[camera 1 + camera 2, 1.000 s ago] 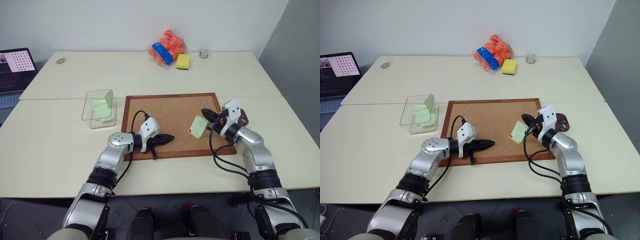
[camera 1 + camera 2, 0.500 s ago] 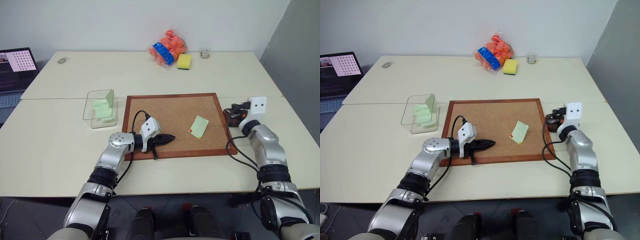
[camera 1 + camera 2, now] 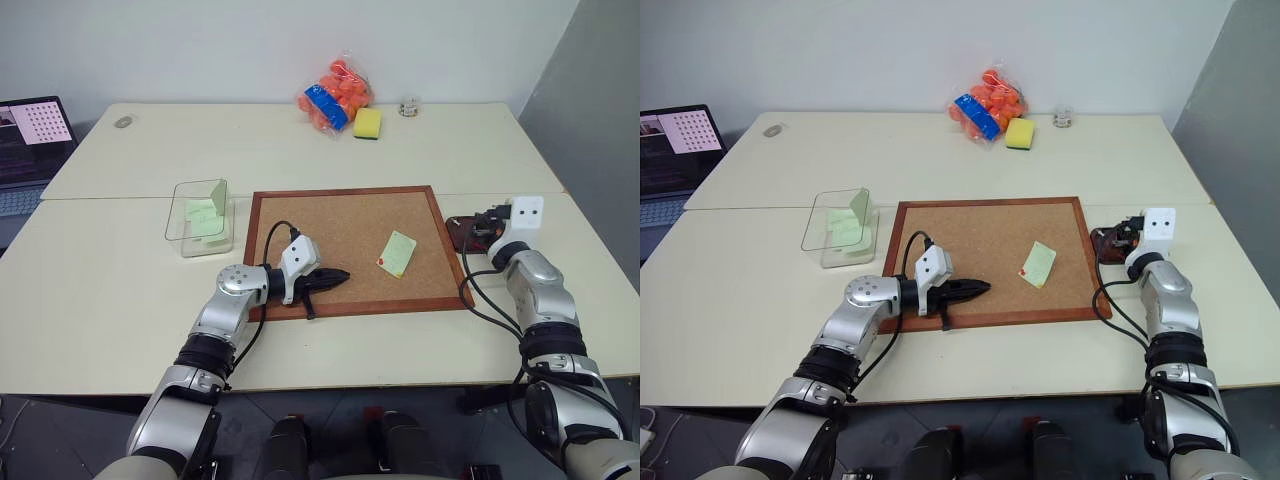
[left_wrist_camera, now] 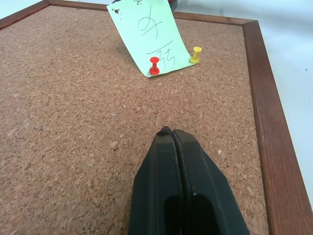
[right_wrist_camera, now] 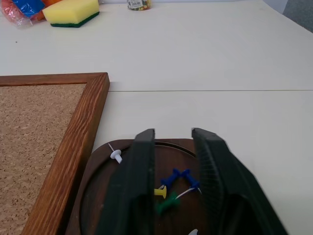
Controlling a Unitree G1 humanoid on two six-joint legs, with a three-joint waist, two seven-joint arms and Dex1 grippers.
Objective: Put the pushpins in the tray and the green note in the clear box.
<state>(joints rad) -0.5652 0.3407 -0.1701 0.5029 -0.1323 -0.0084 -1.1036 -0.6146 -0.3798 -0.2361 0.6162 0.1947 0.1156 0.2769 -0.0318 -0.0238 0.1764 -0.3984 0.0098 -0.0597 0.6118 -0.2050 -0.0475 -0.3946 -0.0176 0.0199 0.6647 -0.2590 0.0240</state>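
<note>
Your right tool (image 5: 169,161) hangs half open and empty over the tray (image 5: 100,178) by the counter's right edge, your left tool (image 4: 172,134) is shut and empty, so pinch the tiny, hard, slippery red pushpin (image 4: 154,65) by its head on the thin, floppy green note (image 4: 146,36).

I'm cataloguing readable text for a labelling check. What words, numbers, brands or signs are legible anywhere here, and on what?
Green note pinned on the corkboard: handwritten marks, no readable word; the lower ones look like "33" or "73", uncertain.
Blue label on the bag of orange pieces: too small to read.
Laptop screen: a grid of dots and lines of text, too small to read.
Small jar at the table's far edge: label too blurred.
</note>
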